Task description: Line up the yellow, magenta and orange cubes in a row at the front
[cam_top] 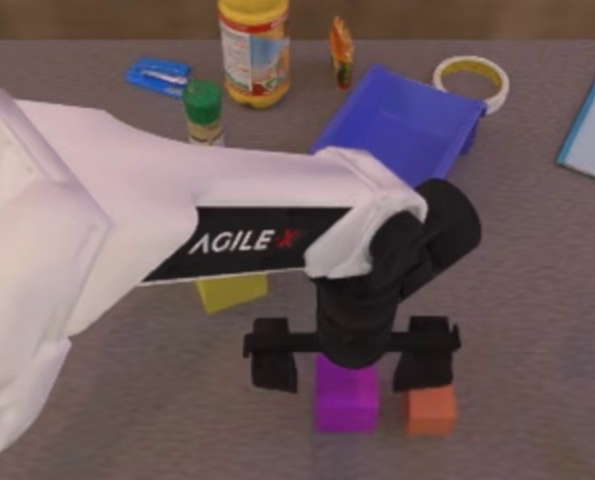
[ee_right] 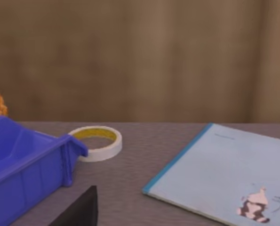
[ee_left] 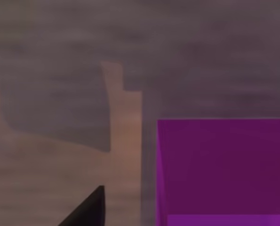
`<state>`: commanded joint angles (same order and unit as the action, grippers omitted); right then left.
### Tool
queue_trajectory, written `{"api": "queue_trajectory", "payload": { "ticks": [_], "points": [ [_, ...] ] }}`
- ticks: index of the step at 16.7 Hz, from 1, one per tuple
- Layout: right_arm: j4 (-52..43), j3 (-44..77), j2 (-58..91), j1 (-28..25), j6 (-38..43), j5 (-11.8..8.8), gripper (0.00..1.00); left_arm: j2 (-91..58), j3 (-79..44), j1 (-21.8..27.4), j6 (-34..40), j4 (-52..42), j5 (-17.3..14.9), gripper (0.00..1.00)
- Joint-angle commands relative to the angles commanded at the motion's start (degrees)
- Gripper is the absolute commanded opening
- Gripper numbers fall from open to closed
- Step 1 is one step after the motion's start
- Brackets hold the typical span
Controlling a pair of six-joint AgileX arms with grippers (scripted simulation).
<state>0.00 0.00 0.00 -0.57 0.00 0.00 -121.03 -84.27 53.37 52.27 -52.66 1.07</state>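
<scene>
Yellow cube (cam_top: 231, 292) sits left, back from the front row and half under our left arm. Left gripper (cam_top: 349, 366) hangs with jaws spread wide over the magenta cube (cam_top: 346, 397), pinching nothing; the cube lies between the fingers. Orange cube (cam_top: 431, 411) rests just right of it. We judge yellow the one left to bring forward; the left arm is nearer. Right gripper holds nothing in sight.

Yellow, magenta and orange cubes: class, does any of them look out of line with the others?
Yes. The yellow cube sits farther back, half hidden under the left arm, while the magenta cube and orange cube lie side by side at the front.
</scene>
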Motion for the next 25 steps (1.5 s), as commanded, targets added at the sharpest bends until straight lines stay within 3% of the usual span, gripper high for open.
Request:
{"api": "queue_trajectory", "payload": {
  "ticks": [5, 12, 18, 21, 25],
  "points": [
    [0.0, 0.0, 0.0, 0.0, 0.0, 0.0, 1.0, 0.3, -0.9, -0.2, 0.1, -1.0, 0.0, 1.0],
    [0.0, 0.0, 0.0, 0.0, 0.0, 0.0, 1.0, 4.2, -9.4, -0.9, 0.4, -13.7, 0.0, 1.0],
    [0.0, 0.0, 0.0, 0.0, 0.0, 0.0, 1.0, 4.2, -9.8, -0.8, -0.3, -14.1, 0.0, 1.0],
    [0.0, 0.0, 0.0, 0.0, 0.0, 0.0, 1.0, 3.2, -11.2, -2.1, -5.7, -14.6, 0.1, 1.0],
    [0.0, 0.0, 0.0, 0.0, 0.0, 0.0, 1.0, 1.0, -13.9, -5.9, -19.9, -15.7, 0.0, 1.0]
  ]
}}
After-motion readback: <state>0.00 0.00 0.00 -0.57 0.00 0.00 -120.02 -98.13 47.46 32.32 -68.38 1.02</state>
